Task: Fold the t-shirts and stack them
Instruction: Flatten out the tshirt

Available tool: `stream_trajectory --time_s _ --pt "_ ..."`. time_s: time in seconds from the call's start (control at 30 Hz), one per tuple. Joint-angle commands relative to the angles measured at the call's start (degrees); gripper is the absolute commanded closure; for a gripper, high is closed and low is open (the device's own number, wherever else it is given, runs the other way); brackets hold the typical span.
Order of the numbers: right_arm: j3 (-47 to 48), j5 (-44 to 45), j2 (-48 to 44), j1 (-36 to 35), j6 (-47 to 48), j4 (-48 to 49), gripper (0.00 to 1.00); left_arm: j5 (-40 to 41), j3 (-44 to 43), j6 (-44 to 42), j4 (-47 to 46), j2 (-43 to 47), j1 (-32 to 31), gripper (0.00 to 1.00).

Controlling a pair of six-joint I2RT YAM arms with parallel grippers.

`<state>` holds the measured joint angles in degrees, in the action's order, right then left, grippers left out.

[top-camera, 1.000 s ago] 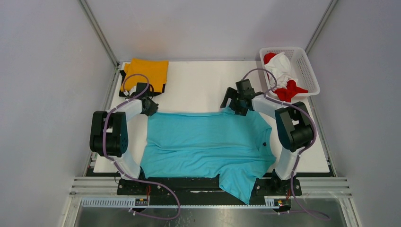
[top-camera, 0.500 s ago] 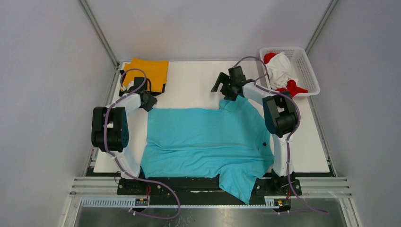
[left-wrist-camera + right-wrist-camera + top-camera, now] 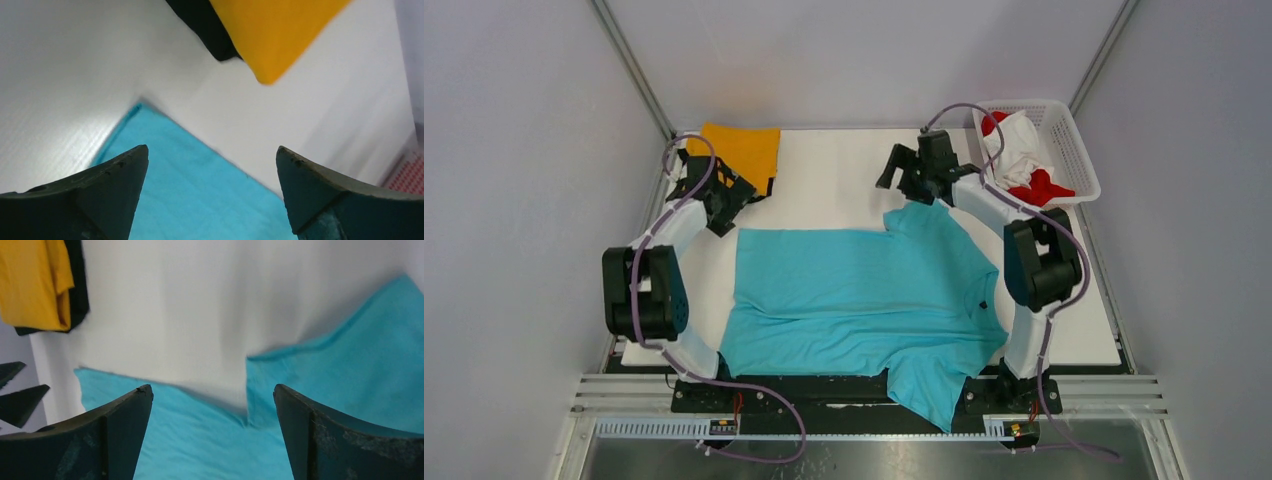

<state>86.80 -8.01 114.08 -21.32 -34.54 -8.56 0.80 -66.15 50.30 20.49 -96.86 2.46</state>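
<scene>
Top view: a turquoise short-sleeved cloth t-shirt (image 3: 864, 295) is seen spread flat across the middle of the white table (image 3: 824, 170), with one sleeve hanging over the near edge. The left hand (image 3: 722, 198) is held released just beyond the shirt's far left corner, close to the folded orange t-shirt (image 3: 744, 150). The right hand (image 3: 896, 170), also released, is held over the far sleeve. A red t-shirt (image 3: 1042, 190) and a white t-shirt (image 3: 1022, 140) lie in the white plastic lattice basket (image 3: 1076, 140) at the far right.

Left wrist view: the turquoise corner is seen below the parted fingers (image 3: 100, 200), untouched. A black t-shirt (image 3: 205, 25) shows under the orange one.

Right wrist view: sleeve and hem lie beneath wide jaws, and nothing is grasped.

The overhanging sleeve could drag a fold askew. The finished stack could be snagged by the nearby left hand.
</scene>
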Motion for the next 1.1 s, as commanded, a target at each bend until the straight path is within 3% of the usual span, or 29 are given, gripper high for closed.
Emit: stream_trajectory --time_s 0.0,0.2,0.37,0.67,1.07 --pt "-12.78 2.16 -9.68 0.05 3.33 -4.19 0.00 -8.35 6.82 -1.56 -1.64 6.74 -2.08 0.01" --pt "-25.51 7.63 -18.32 0.06 5.85 -9.65 0.01 -9.52 14.83 -2.25 -1.63 8.89 -11.25 0.01" --pt "-28.10 6.68 -17.98 1.52 4.80 -10.51 0.01 -6.01 13.85 -2.64 -2.78 3.40 -15.96 0.01" --pt "-19.54 6.43 -9.74 6.30 4.50 -15.62 0.00 -8.21 3.92 -2.64 -3.00 -9.37 -16.07 0.01" --pt "-2.07 -0.53 4.50 11.29 3.84 -17.39 0.01 -6.87 -13.57 -3.31 2.85 -20.85 -15.52 0.01"
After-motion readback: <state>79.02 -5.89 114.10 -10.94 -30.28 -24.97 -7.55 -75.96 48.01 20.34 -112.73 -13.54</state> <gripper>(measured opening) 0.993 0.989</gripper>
